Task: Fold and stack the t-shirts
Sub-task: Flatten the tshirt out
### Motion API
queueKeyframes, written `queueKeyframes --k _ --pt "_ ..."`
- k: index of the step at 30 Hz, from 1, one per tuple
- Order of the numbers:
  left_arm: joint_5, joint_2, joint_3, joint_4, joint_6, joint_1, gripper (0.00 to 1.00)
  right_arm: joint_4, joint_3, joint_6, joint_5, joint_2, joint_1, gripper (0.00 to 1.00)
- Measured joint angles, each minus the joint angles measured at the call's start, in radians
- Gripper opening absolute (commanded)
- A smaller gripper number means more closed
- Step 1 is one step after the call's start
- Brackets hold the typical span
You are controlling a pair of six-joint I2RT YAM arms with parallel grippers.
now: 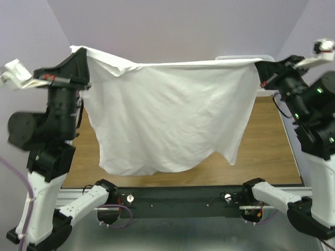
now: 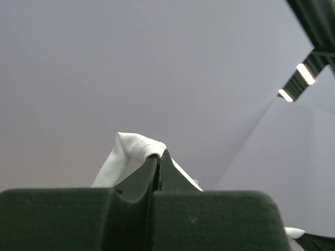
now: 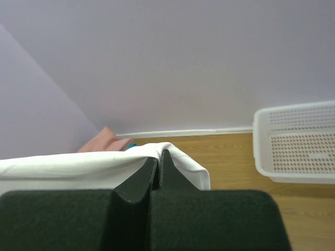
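Note:
A plain white t-shirt (image 1: 167, 115) hangs stretched wide in the air above the wooden table (image 1: 267, 151). My left gripper (image 1: 79, 58) is shut on its upper left corner, and the cloth (image 2: 128, 151) bunches over the closed fingertips in the left wrist view. My right gripper (image 1: 261, 67) is shut on its upper right corner, and the hem (image 3: 78, 164) drapes over the closed fingertips in the right wrist view. Folded dusty pink and teal shirts (image 3: 107, 142) lie at the far back of the table, mostly hidden behind the white shirt.
A white perforated plastic basket (image 3: 298, 144) stands at the back right of the table; its rim (image 1: 243, 57) shows just above the shirt's top edge in the top view. Lilac walls close in behind and at both sides.

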Motion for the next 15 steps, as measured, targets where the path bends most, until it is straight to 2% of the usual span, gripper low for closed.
queueKeyframes --k 5,11,15 --pt "-0.134 0.242 0.099 -0.025 0.056 0.026 0.00 0.002 0.008 -0.035 0.124 0.197 0.000 0.00" --pt "-0.103 0.602 0.270 -0.067 0.100 0.174 0.00 0.003 0.051 -0.104 0.233 0.453 -0.005 0.00" --pt "-0.058 0.798 0.450 -0.130 0.137 0.236 0.00 0.003 0.203 -0.159 0.252 0.591 -0.016 0.00"
